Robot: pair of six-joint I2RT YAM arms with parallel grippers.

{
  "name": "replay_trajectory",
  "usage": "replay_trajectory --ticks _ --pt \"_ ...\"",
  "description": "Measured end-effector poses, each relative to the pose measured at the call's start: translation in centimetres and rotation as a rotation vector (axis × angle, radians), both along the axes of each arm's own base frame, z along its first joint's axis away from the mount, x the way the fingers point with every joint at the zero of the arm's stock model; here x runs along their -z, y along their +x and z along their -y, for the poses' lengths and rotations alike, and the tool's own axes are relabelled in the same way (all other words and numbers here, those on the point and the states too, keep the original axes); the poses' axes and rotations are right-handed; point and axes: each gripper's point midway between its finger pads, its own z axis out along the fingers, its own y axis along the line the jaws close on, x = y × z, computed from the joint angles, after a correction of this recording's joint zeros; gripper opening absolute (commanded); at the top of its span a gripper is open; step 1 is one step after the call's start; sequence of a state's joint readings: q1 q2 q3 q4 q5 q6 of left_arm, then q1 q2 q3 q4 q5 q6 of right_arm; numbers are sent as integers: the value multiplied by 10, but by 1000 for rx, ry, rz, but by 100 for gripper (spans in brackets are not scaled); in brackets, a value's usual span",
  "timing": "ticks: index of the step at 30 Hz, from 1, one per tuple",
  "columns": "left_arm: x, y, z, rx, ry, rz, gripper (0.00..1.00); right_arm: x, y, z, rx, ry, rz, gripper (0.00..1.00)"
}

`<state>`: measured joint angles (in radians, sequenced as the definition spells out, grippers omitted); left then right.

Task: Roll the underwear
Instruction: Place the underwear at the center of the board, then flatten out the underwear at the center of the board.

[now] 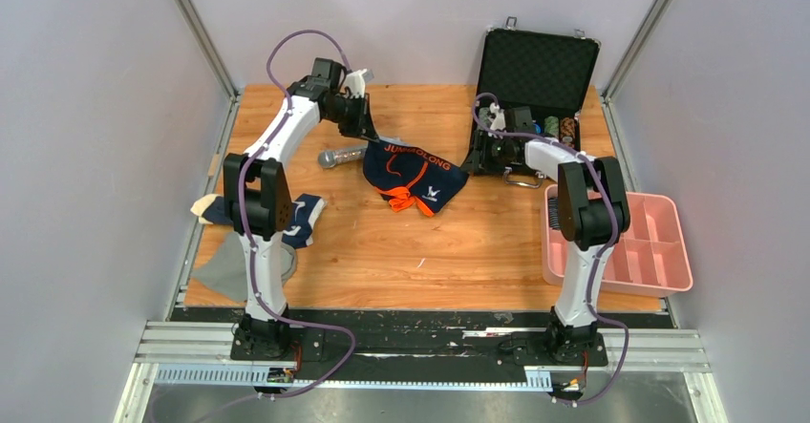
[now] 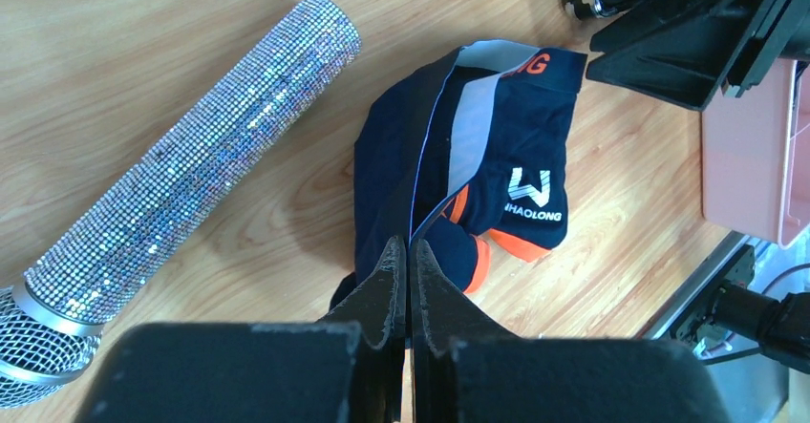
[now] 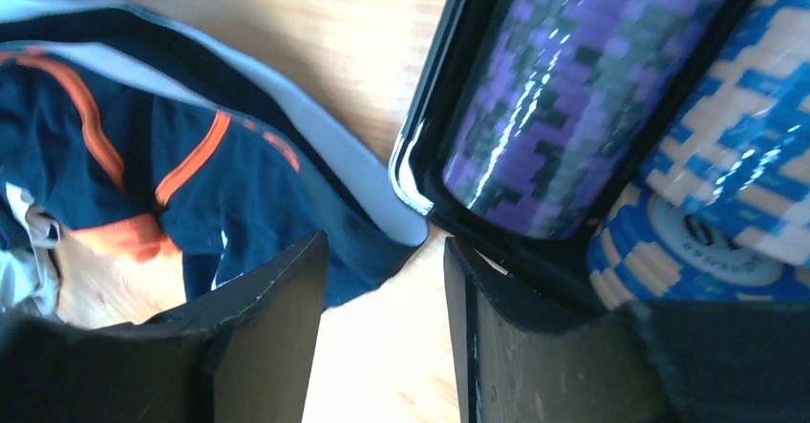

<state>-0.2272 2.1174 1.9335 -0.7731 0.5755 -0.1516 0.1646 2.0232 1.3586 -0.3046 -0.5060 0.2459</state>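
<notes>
The navy boxer briefs point(image 1: 415, 175) with the orange lettering hang from your left gripper over the middle of the wooden table point(image 1: 478, 270), not flat and not rolled. You are in the set-up step: getting hold of the waistband so the cloth can be spread before any rolling.

Your left gripper point(image 2: 408, 251) is clamped tight, no gap between the fingers. In its wrist view the waistband's pale inner edge runs straight into the tips, so I judge it is pinching that edge. Your right gripper point(image 3: 385, 242) stands part-way apart. The opposite corner of the briefs shows in the gap just past its tips, but nothing is gripped there.

That corner lies right against the rim of the open black case point(image 1: 535, 70), whose rows of poker chips point(image 3: 554, 79) sit just beyond. The next move calls for the right fingers to straddle cloth only, low to the table, and close clear of the case rim. Then draw the two hands apart to flatten the briefs.

The glittery microphone point(image 2: 191, 184) lies just beside the briefs on your left, so mind it when spreading. A second pair of briefs point(image 1: 304, 215) waits by the left arm, next to a grey cloth point(image 1: 224, 270). The pink tray point(image 1: 669, 285) is well apart on the right.
</notes>
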Motion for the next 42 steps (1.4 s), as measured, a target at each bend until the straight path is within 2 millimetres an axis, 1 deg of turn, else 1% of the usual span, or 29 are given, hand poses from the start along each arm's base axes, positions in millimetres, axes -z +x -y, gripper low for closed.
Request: replay_trajectory --ticks 2,7,12,17,18,20,23,25,27,28,32,34,35,37,39,41,42 --pt "0 0 -1 -1 0 0 0 2 5 -1 24 -10 -14 48" --pt "0 1 -1 -3 0 0 0 3 5 -3 49 -26 -34 46" --pt "0 1 -2 -5 -1 0 0 11 0 -9 55 -34 -69 46" --pt "0 1 -2 -5 0 0 0 13 -2 -12 63 -41 -76 43" --pt "0 1 -3 -6 0 0 0 13 -2 -12 65 -44 -75 41" --pt "0 1 -3 -6 0 0 0 14 -1 -11 69 -49 -73 34" --pt "0 1 -3 -6 0 1 0 18 3 -11 75 -52 -64 20" --pt "0 1 -3 -6 1 1 0 19 5 -11 77 -51 -57 15" --pt "0 2 -3 -6 2 2 0 21 6 -9 83 -50 -56 4" --pt "0 1 -3 -5 3 2 0 21 6 -9 82 -51 -53 0" --pt "0 2 -5 -4 4 5 0 19 7 -8 63 -60 -31 0" --pt "0 3 -7 0 5 10 0 10 8 -8 41 -65 0 0" --pt "0 3 -9 7 1 16 0 1 9 -8 27 -67 28 0" --pt "-2 2 -12 38 -11 28 0 -26 11 -8 -7 -66 103 0" --pt "-5 -2 -11 79 -33 35 0 -67 12 -10 -48 -67 216 0" --pt "-11 -8 -10 118 -59 43 0 -112 11 -13 -87 -71 345 0" --pt "-16 -11 -9 129 -67 47 0 -139 9 -13 -107 -76 422 0"
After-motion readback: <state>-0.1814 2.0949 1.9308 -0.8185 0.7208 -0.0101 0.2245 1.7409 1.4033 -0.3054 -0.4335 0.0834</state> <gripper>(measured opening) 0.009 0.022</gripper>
